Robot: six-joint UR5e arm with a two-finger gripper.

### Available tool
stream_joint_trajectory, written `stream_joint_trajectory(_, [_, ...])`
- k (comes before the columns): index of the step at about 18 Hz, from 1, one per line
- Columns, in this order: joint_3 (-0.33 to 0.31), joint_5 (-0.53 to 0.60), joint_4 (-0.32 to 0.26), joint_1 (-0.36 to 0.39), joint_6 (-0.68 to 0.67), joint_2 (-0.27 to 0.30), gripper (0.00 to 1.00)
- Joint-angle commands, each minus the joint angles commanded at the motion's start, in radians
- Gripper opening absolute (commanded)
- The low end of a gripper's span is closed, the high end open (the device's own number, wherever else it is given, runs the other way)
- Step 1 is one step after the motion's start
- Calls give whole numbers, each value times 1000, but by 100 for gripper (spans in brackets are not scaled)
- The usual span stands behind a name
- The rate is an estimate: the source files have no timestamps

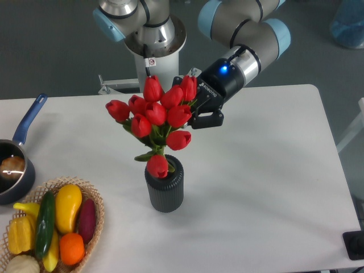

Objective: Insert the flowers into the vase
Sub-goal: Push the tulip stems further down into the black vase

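The flowers [156,114], a tied bunch of red tulips with green stems and leaves, stand tilted over the dark grey ribbed vase [165,192] near the table's middle. The lowest bud hangs right at the vase's mouth, and the stem ends are hidden behind it. My gripper [196,114] reaches in from the upper right and meets the bunch behind the right-hand buds. Those buds cover its fingertips. The bunch has travelled with the gripper, so it is shut on the flowers.
A blue-handled saucepan [16,164] sits at the left edge. A wicker basket [95,200] of toy vegetables and fruit fills the front left corner. The robot base [149,34] stands behind the table. A black object [355,244] lies at the front right corner.
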Motion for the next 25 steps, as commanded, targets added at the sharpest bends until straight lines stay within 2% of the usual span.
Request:
stream_joint_trajectory(1, [-6,0,17,-14,20,-35,16])
stream_joint_trajectory(2, [-18,0,25,-21,29,-42,16])
stream_joint_trajectory(4, [-26,5,17,-12,17,-26,16])
stream_joint_trajectory(14, [-58,35,22,31,18,-28,16])
stream_joint_trajectory(25, [-78,60,25,24,32,-46,16])
